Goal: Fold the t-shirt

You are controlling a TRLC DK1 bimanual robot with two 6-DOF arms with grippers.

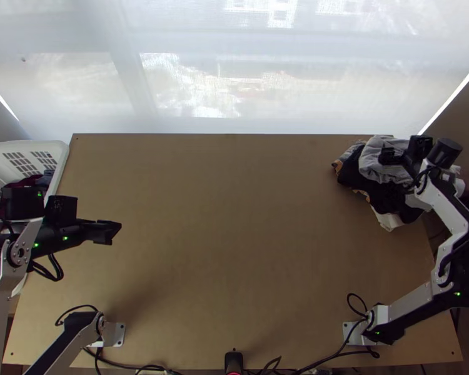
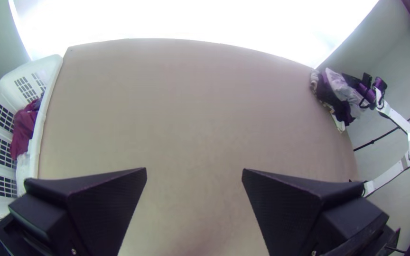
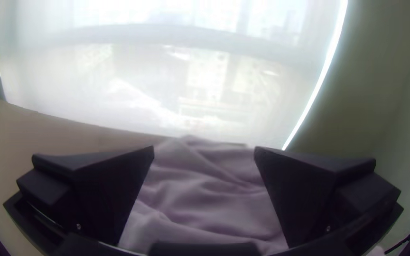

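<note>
In the top view my left gripper [image 1: 117,231] is over the table's left part, beside the basket. The left wrist view has that left gripper [image 2: 194,171] open, with bare table between its fingers. My right gripper [image 1: 384,156] is over a bunched pile of clothes at the table's far right corner. Seen in the right wrist view, the right gripper [image 3: 204,150] stands open, with a crumpled light cloth [image 3: 205,189] between and beyond its fingers. The pile holds a grey cloth [image 1: 373,164] on top of a black cloth [image 1: 379,192]. Which piece is the t-shirt, I cannot tell.
A white basket [image 1: 60,164] with dark red cloth [image 2: 23,128] in it stands at the table's left edge. The brown table top [image 1: 234,237] lies bare between the arms. Black cables [image 1: 334,355] run along the near edge, and a pale blind [image 1: 266,94] hangs behind the far edge.
</note>
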